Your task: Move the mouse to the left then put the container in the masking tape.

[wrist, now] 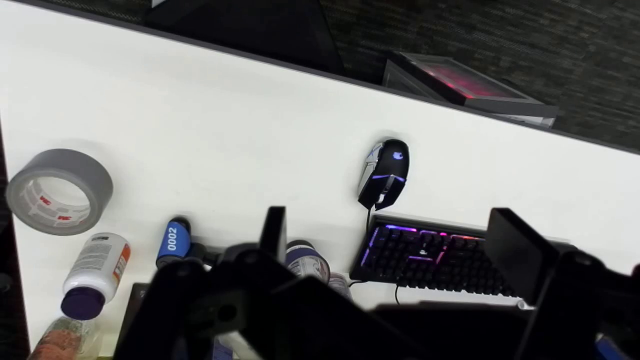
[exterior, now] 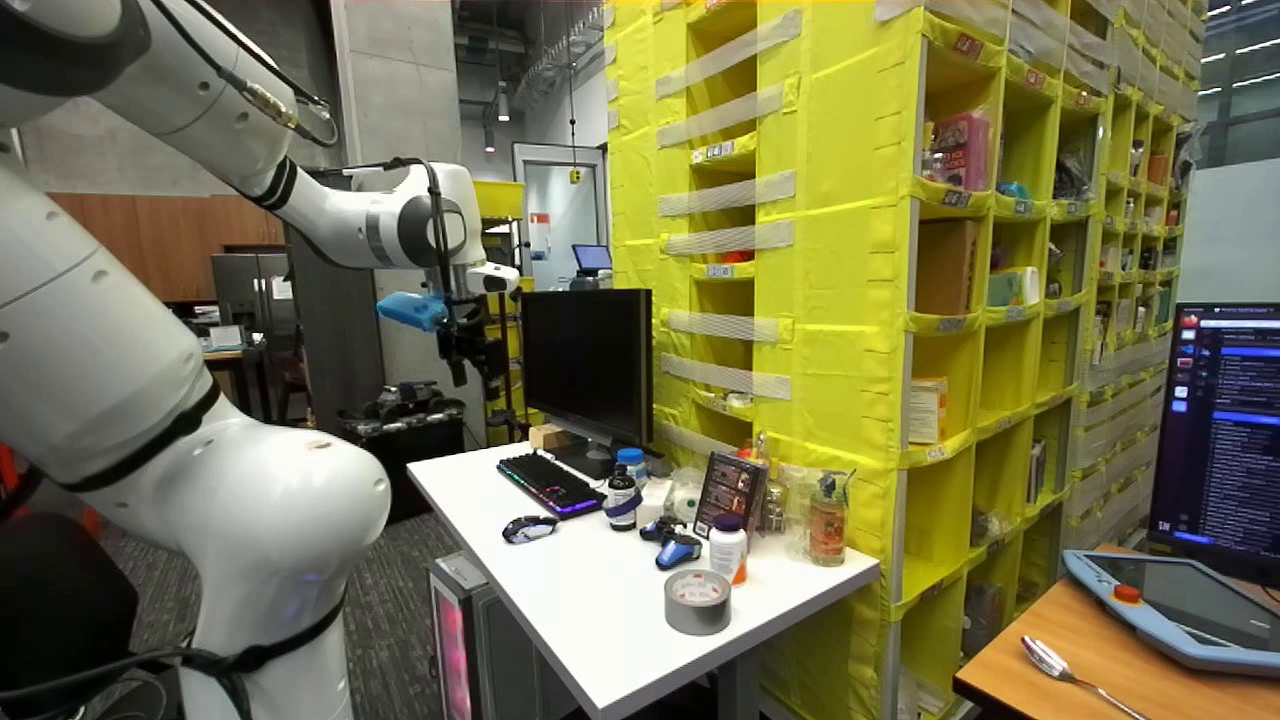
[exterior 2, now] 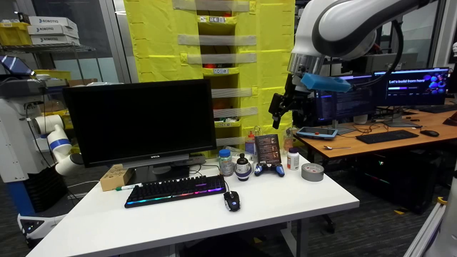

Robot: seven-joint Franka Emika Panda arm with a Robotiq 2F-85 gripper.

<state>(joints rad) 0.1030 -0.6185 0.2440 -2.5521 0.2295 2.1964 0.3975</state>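
Note:
The mouse point(exterior: 529, 529), dark with a lit logo, lies on the white table in front of the keyboard's end; it also shows in an exterior view point(exterior 2: 232, 201) and in the wrist view point(wrist: 387, 172). The container point(exterior: 728, 552) is a white tub with a purple cap and an orange label patch, upright behind the tape point(exterior 2: 293, 159) point(wrist: 97, 267). The masking tape point(exterior: 698, 602) is a grey ring lying flat near the table's end point(exterior 2: 312, 172) point(wrist: 92, 175). My gripper point(wrist: 387, 220) is open and empty, high above the table point(exterior: 476, 378).
The black keyboard point(exterior 2: 178, 191) lies before the monitor point(exterior 2: 142, 125). A dark bottle point(exterior 2: 243, 167), a blue-capped jar point(exterior 2: 225, 163), a blue game controller point(exterior 2: 269, 169), an upright dark box point(exterior 2: 268, 149) and an orange dispenser bottle point(exterior: 827, 525) stand along the table's back.

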